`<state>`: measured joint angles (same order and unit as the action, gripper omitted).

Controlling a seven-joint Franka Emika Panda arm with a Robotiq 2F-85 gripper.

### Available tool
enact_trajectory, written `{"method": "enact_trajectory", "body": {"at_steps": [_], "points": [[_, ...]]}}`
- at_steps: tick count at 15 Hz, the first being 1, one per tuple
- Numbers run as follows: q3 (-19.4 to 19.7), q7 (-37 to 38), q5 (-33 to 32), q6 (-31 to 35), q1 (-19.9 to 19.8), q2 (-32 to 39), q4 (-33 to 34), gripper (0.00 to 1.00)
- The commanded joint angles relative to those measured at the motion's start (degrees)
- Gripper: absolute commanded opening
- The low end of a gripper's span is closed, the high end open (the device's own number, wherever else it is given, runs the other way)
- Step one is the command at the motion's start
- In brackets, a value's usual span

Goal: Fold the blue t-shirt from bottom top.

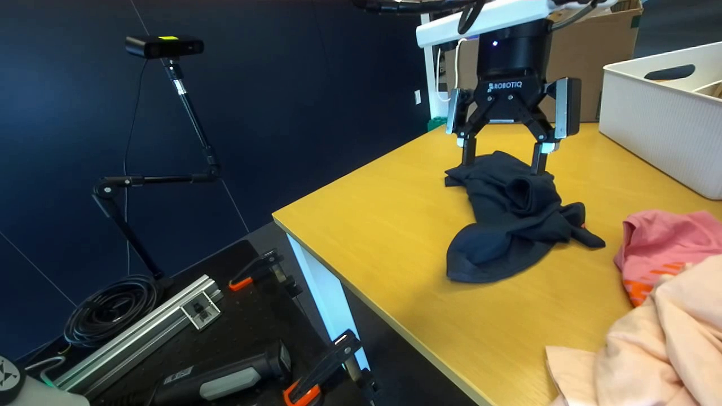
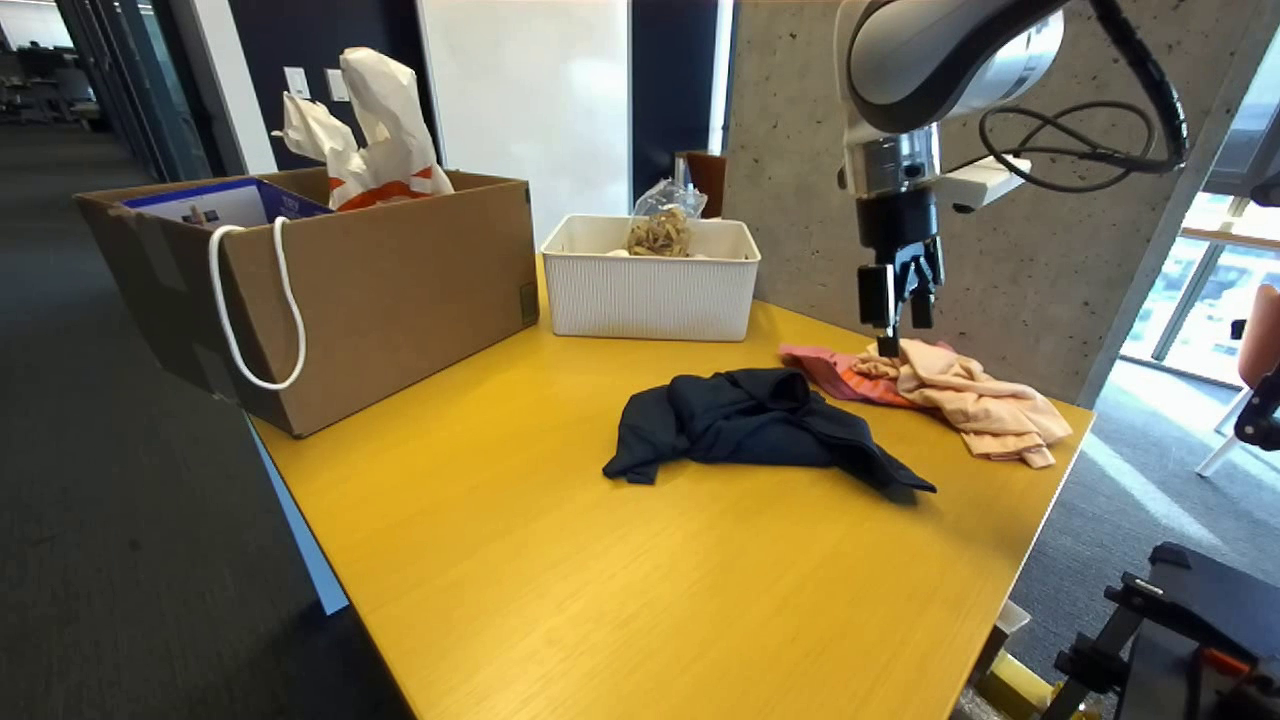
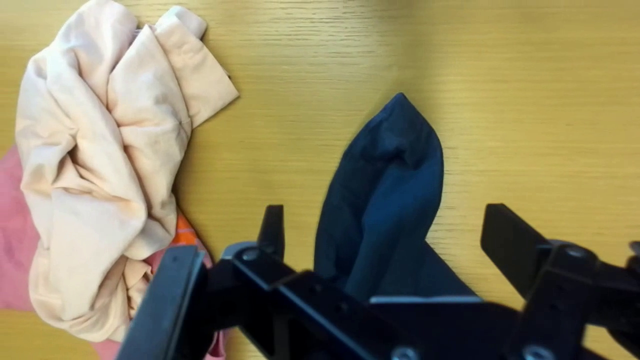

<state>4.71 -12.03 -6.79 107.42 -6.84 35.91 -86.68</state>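
I am holding my fingers spread wide, pinching nothing. In the wrist view a pointed end of the blue shirt is showing between them, apart from both. In both exterior views the shirt is lying bunched and twisted on the surface, one part curling into a loose roll. No neat fold is showing, so I am judging the task hardly begun: catching the hem, carrying it over and laying it flat are all waiting. With the cloth this rumpled, I am not able to tell which end is the bottom.

The pink cloth is lying just beside the shirt, the peach cloth heaping over it and reaching near an edge; that side is leaving me little room. On the opposite side a wide stretch of surface is running to the edge, so I am favouring that way.
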Motion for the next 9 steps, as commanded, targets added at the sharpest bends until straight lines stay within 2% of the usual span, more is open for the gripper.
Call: {"method": "enact_trajectory", "body": {"at_steps": [1,5,9], "points": [[-0.44,0.10,-0.27,-0.15,-0.30,-0.21,0.08,1.00],[-1.08,-1.53,0.82,8.65,-1.45,-1.49,-5.22,1.00],[-1.54,-3.50,0.65,20.14,-1.85,-4.45,-16.89,1.00]]}}
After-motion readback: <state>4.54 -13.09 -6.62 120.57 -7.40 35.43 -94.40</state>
